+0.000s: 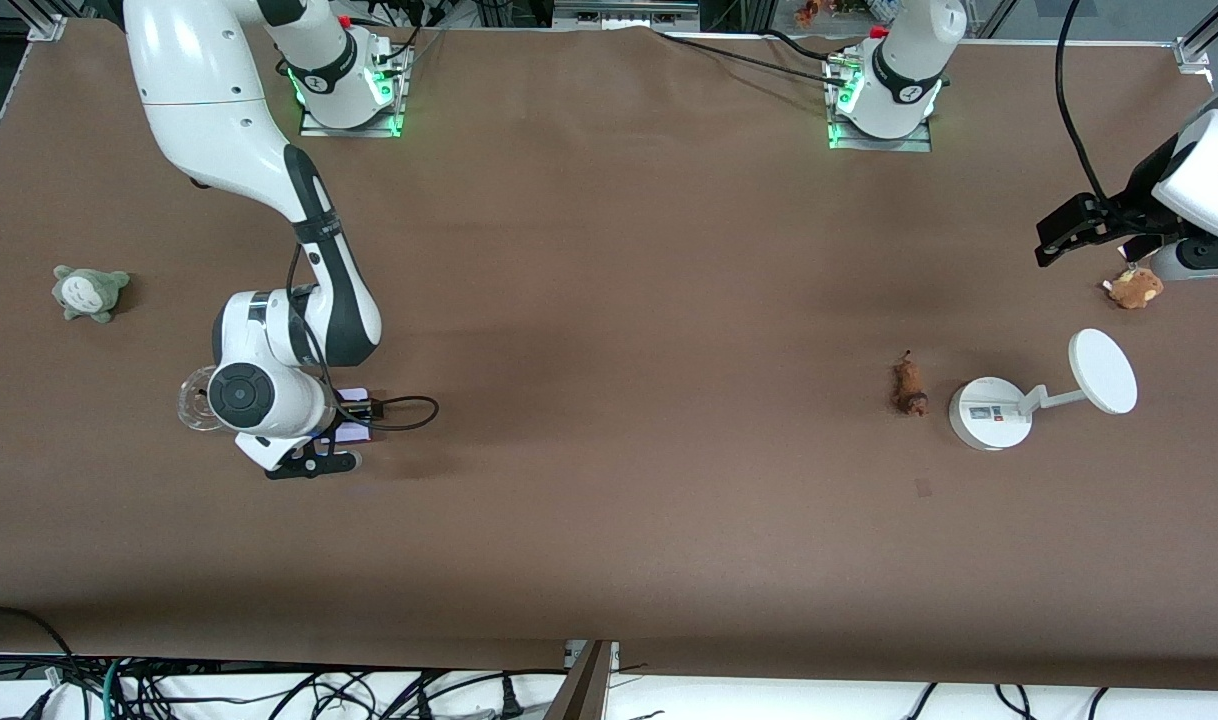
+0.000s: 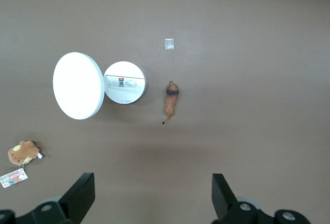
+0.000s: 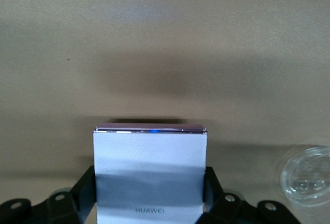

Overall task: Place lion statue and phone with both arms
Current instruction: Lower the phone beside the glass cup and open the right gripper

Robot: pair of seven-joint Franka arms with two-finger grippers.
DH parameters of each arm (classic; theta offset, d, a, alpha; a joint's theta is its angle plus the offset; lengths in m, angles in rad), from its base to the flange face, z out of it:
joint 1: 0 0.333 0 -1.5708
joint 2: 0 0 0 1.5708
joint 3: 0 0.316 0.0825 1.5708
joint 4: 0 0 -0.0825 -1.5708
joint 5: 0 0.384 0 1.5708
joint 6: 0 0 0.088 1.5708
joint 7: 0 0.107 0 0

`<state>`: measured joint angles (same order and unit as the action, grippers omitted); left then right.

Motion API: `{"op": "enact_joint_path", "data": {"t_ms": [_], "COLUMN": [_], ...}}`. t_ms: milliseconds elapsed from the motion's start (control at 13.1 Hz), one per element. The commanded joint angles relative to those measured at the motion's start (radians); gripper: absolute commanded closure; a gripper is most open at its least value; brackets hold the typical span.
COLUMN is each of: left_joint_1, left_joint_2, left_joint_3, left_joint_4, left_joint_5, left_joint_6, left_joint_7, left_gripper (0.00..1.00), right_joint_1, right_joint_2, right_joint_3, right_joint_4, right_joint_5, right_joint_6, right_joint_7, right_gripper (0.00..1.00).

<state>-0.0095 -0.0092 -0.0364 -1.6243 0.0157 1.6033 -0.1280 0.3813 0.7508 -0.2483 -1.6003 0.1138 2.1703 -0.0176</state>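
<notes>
The phone (image 3: 150, 175) is found between the fingers of the right gripper (image 3: 150, 198), which is closed against its two long sides; in the right wrist view the pale face with its lettering is presented to the camera and the purple edge is uppermost, so the phone is judged to be held edge-gripped and roughly level just above the table (image 1: 609, 520) at the right arm's end. In the front view only a sliver of the phone (image 1: 352, 431) is seen beneath the wrist, the right gripper (image 1: 314, 462) being low over the table. Such a side grip is judged suited to setting a flat item down without tipping. A clear round lid or dish (image 3: 309, 175) lies on the table just beside this gripper; nothing is seen in it. The lion statue (image 1: 909, 388) is noted lying on the table toward the left arm's end, untouched, just beside the round base of a white stand (image 1: 989, 414) but apart from it. The left gripper (image 2: 152, 193) is held high with its fingers spread wide and nothing between them; in the front view the left gripper (image 1: 1069, 232) is over the table's end near a tan plush toy (image 1: 1134, 288), well apart from the statue. The wrist camera is aimed down on the statue (image 2: 170, 99), but the gripper is held still off to one side, not lined up over it. A grey-green plush (image 1: 89, 292) lies at the right arm's end, clear of the work. The statue's pick-up is judged not yet begun.
</notes>
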Motion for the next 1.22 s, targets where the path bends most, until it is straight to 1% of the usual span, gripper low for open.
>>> {"op": "enact_joint_path", "data": {"t_ms": [0, 152, 305, 533, 610, 686, 762, 1143], "left_joint_1": [-0.006, -0.007, -0.007, -0.009, -0.009, -0.009, -0.009, -0.009], "left_joint_2": [0.001, 0.001, 0.001, 0.003, 0.002, 0.001, 0.001, 0.001], "left_joint_3": [0.003, 0.003, 0.003, 0.003, 0.003, 0.003, 0.003, 0.003], "left_joint_4": [0.015, 0.015, 0.015, 0.015, 0.015, 0.015, 0.015, 0.015], "left_joint_5": [0.003, 0.003, 0.003, 0.003, 0.003, 0.003, 0.003, 0.003], "left_joint_6": [-0.017, -0.017, -0.017, -0.017, -0.017, -0.017, -0.017, -0.022], "left_joint_7": [0.016, 0.016, 0.016, 0.016, 0.014, 0.016, 0.014, 0.016], "left_gripper": [0.00, 0.00, 0.00, 0.00, 0.00, 0.00, 0.00, 0.00], "right_joint_1": [-0.012, -0.013, -0.016, -0.019, -0.021, -0.021, -0.021, -0.018], "right_joint_2": [-0.024, -0.022, -0.021, -0.019, -0.019, -0.019, -0.019, -0.044], "right_joint_3": [0.011, 0.011, 0.011, 0.012, 0.012, 0.012, 0.012, 0.009], "right_joint_4": [-0.027, -0.027, -0.027, -0.026, -0.026, -0.026, -0.023, 0.002], "right_joint_5": [0.021, 0.021, 0.021, 0.021, 0.023, 0.023, 0.021, 0.020], "right_joint_6": [-0.009, -0.012, -0.012, -0.009, -0.009, -0.009, -0.012, -0.015], "right_joint_7": [-0.027, -0.028, -0.028, -0.028, -0.036, -0.039, -0.041, -0.044], "right_gripper": [0.49, 0.49, 0.45, 0.45, 0.38, 0.14, 0.01, 0.00]}}
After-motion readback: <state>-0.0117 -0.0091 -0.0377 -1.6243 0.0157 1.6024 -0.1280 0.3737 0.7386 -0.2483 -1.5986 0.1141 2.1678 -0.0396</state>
